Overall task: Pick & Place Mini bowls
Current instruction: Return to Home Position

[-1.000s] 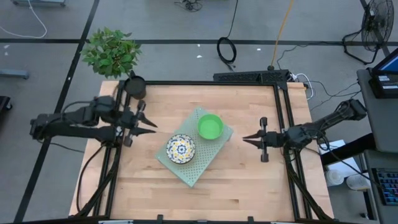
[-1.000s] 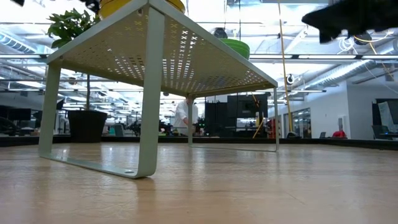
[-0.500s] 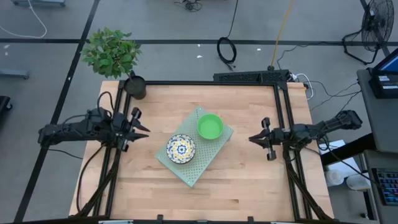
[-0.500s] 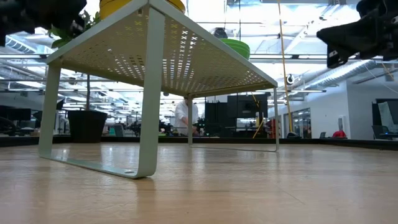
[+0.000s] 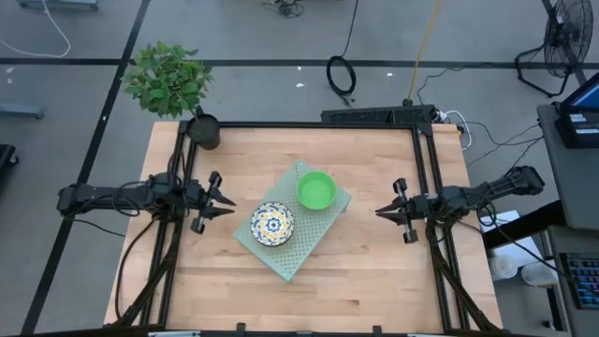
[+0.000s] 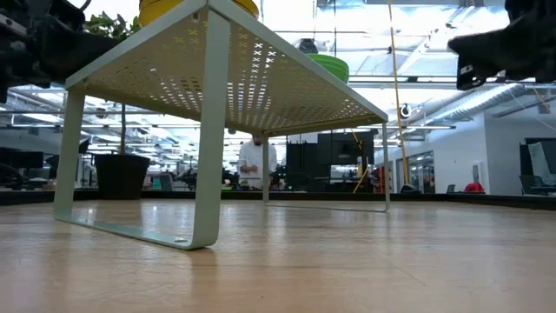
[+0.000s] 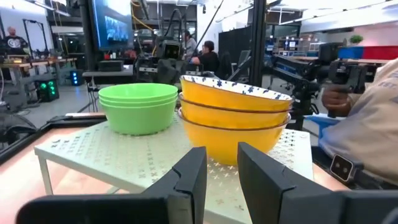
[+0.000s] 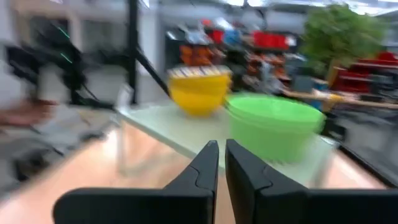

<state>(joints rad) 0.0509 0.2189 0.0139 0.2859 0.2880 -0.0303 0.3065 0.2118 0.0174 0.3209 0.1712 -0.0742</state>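
- Shelf [image 5: 285, 262], pale green and perforated, is standing mid-desk on a diagonal; its long axis is running from the left arm's side to the right arm's side
- Patterned mini bowls [image 5: 271, 224] are sitting stacked on the shelf end toward the left arm; the left wrist view is showing three yellow-sided bowls [image 7: 235, 118] nested upright
- Green mini bowls [image 5: 316, 190] are sitting stacked on the other end, just beside the patterned stack and apart from it; no bowl is lying on the desk [image 5: 374, 290]
- Left gripper [image 5: 227, 201] is hanging over bare wood beside the shelf, jaws pointing at the patterned stack, parted a little and holding nothing
- Right gripper [image 5: 379, 212] is hanging well apart from the shelf on the green side, jaws pointing to one side of the green stack [image 8: 273, 124], pressed nearly together and empty
- The patterned stack is lying straight ahead of the left jaws, the green stack off to one side of the right jaws' line; nothing is sitting between jaws and bowls
- Judgement: placing is looking done; what is remaining is for each arm to be pulling straight back toward its own desk edge, away from the shelf
- Room: open wood is lying under both arms; the black plant pot [image 5: 204, 131] is standing at the desk corner on the left arm's side, off the line behind that arm
- Judgement: little risk, as both grippers are hanging clear of the shelf rim
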